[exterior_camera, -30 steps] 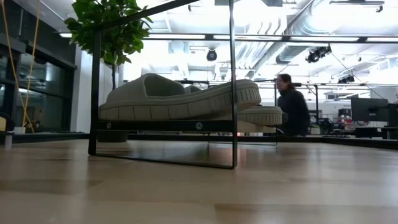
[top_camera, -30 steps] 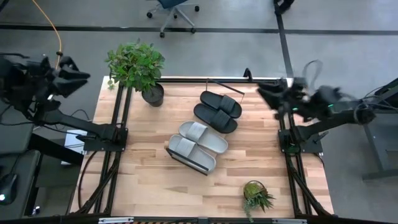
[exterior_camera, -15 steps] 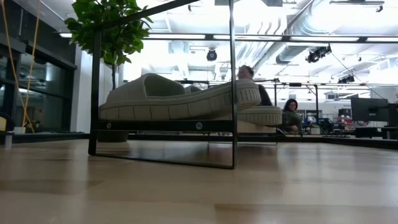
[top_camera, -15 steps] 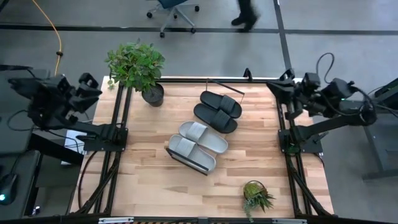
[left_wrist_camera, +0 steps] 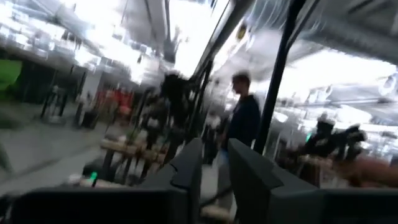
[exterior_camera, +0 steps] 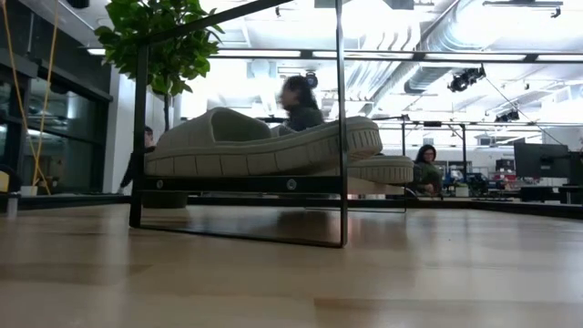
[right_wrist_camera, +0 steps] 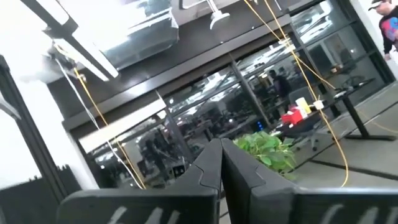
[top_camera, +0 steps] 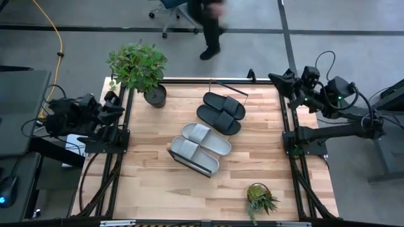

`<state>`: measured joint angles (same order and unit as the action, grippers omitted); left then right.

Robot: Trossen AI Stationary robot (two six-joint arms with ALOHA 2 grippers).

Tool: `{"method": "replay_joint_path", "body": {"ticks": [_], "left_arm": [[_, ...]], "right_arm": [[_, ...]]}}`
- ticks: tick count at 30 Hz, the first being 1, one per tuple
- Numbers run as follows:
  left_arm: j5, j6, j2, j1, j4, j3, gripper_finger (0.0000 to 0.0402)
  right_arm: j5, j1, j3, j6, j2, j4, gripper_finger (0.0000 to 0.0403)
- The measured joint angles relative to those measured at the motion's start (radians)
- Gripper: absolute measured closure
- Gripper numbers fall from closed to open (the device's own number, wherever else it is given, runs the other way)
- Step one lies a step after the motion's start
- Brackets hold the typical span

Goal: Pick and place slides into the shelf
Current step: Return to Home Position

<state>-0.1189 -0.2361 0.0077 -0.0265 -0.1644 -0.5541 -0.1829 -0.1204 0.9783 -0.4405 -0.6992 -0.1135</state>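
Observation:
Two pale grey-green slides (top_camera: pixel 206 137) (top_camera: pixel 194 155) lie side by side, soles down, on the shelf (top_camera: pixel 190 165) in the middle of the table. In the low view a grey-green slide (exterior_camera: pixel 264 146) rests on the shelf's pale board (exterior_camera: pixel 241 183). Two black slides (top_camera: pixel 224 104) (top_camera: pixel 218 119) lie just beyond them, near the wire end frame (top_camera: pixel 228 87). My left gripper (top_camera: pixel 117 101) hovers off the table's left edge, its fingers (left_wrist_camera: pixel 186 171) a narrow gap apart and empty. My right gripper (top_camera: pixel 276 80) hangs over the far right corner, shut on nothing.
A large potted plant (top_camera: pixel 139 66) stands at the far left corner and a small one (top_camera: pixel 259 198) at the near right. A person (top_camera: pixel 208 25) walks past beyond the far edge, near an office chair (top_camera: pixel 173 9). Bare wood lies left of and in front of the shelf.
My left arm has swung in toward the table's left edge and come lower. My right arm has drawn back toward the far right corner. The slides have kept still. A person has walked leftward beyond the far edge.

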Motion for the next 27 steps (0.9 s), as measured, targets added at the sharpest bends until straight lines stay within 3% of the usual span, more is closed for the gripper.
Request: {"method": "replay_joint_path", "body": {"ticks": [8,11,19,25,27], "left_arm": [[0.061,0.027,-0.002,0.0,0.36,0.193,0.0397],[0.042,0.039,-0.003,0.0,0.487,0.263,0.0393],[0.027,-0.03,-0.001,0.0,0.559,0.413,0.0399],[-0.032,-0.057,-0.001,0.0,0.778,0.548,0.04],[-0.035,-0.061,0.001,0.0,0.757,0.539,0.0399]], "right_arm": [[-0.003,-0.029,-0.001,-0.057,0.032,0.026,0.0403],[-0.005,-0.032,-0.001,-0.057,0.033,0.03,0.0403],[-0.007,-0.053,-0.001,-0.111,0.062,0.124,0.0403],[-0.004,-0.076,-0.001,-0.128,0.092,0.174,0.0403],[0.0,-0.083,-0.001,-0.127,0.104,0.18,0.0403]]}}
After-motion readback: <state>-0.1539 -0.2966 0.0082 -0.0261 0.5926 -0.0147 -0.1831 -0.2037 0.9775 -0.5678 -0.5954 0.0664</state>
